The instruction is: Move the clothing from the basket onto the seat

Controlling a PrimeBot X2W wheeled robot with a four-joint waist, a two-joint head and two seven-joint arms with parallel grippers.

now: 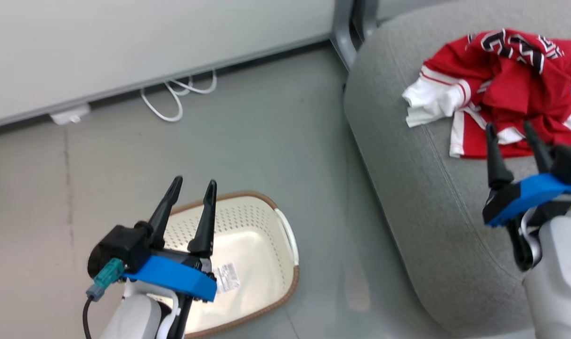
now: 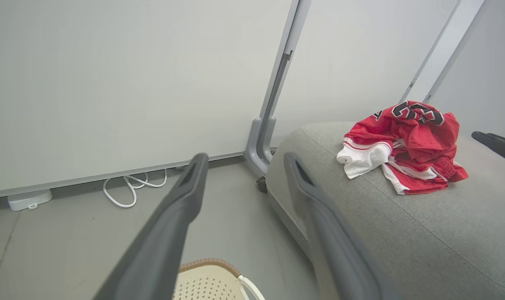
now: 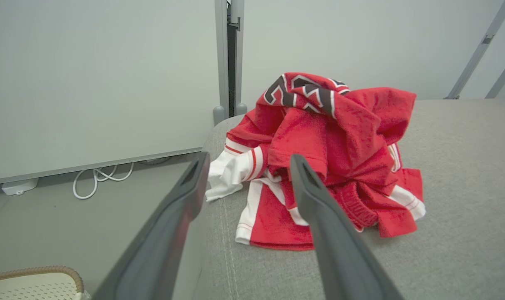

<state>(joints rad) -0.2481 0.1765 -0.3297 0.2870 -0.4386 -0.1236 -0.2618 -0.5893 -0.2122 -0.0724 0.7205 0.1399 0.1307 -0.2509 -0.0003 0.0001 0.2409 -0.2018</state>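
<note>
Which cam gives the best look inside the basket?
Head view: it looks down into the basket, showing its perforated walls, bare floor and paper label; the left tool covers part. The left wrist view catches a slice of rim at its bottom edge; the right wrist view, a rim corner at lower left.

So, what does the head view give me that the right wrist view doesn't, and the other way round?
Head view extra: the open left gripper above the cream perforated plastic basket, a paper label inside it. Right wrist extra: slanted grey wall struts at upper right. Shared: crumpled red-and-white shiny clothing on the large grey fabric seat, the open right gripper, the white floor cable, the basket's brown rim.
</note>
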